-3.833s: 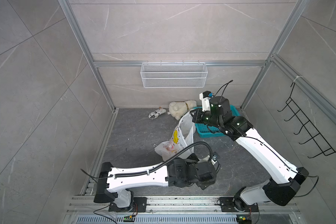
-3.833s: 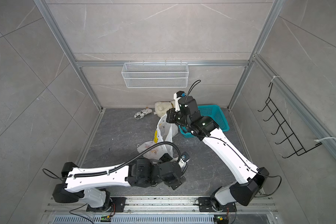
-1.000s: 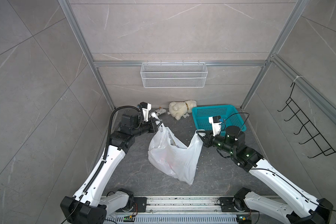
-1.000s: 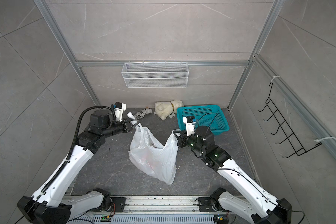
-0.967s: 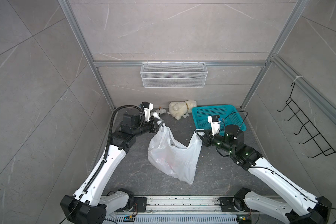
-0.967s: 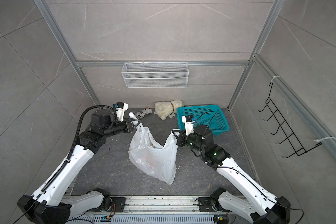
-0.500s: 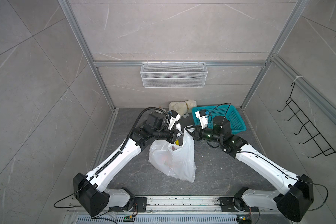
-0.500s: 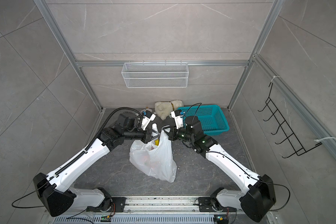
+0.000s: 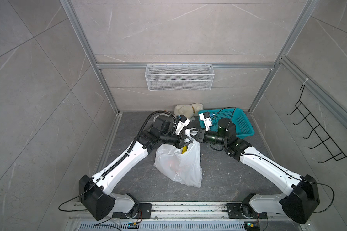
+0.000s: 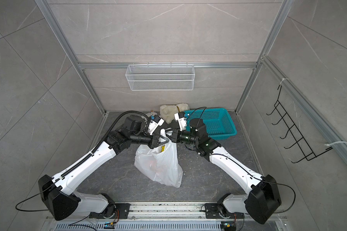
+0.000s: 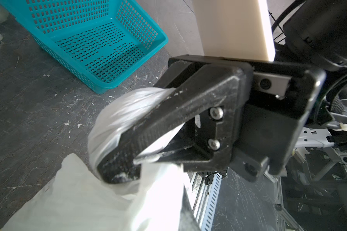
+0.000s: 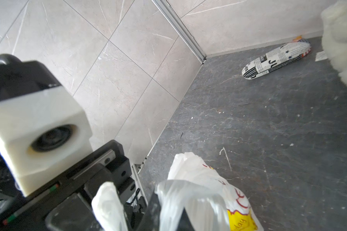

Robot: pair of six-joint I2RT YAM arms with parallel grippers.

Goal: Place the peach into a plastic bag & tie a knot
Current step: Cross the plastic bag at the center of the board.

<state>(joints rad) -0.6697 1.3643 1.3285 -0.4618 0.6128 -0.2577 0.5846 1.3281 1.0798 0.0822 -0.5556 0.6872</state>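
The white plastic bag [image 9: 180,164] [image 10: 160,162] stands slumped on the middle of the dark floor. The peach [image 10: 154,165] shows as an orange blur through its side. My left gripper [image 9: 191,140] [image 10: 167,140] and right gripper [image 9: 197,137] [image 10: 172,137] meet tip to tip just above the bag's gathered top. The left is shut on a white handle strip; the right is slightly open and opening. One strip loops round the right gripper's finger [image 11: 168,120]; another strip's end [image 12: 108,204] sticks out by the left gripper. The knot is out of view, since the grippers cover the neck.
A teal basket [image 9: 228,124] [image 11: 98,44] sits behind the right arm, with a cream plush toy [image 9: 185,111] beside it at the back wall. A black-and-white packet [image 12: 274,60] lies near the back left corner. The back wall carries a wire shelf [image 9: 179,80] and the right wall a hook rack [image 9: 319,136].
A second ago the grippers held the handles wide apart with the bag's mouth stretched open. They have since swung together over the bag, and its top has gathered.
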